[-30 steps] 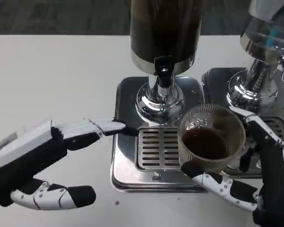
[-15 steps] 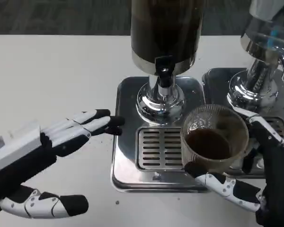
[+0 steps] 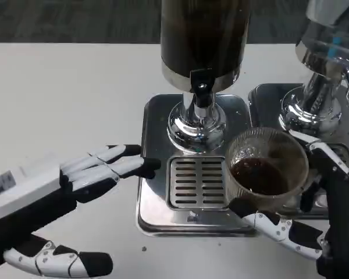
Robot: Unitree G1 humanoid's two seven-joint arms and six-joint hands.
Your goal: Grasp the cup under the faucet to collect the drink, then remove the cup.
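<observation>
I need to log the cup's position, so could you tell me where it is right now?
In the head view, the cup sits right of centre, held by the right hand, just right of the drip grate and off to the side of the faucet.

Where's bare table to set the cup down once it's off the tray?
Bare white table lies left of the dispenser tray, behind the left hand, and along the near edge between both hands. The right side is crowded: the right hand holds the cup over the tray edge, against the second dispenser.
</observation>
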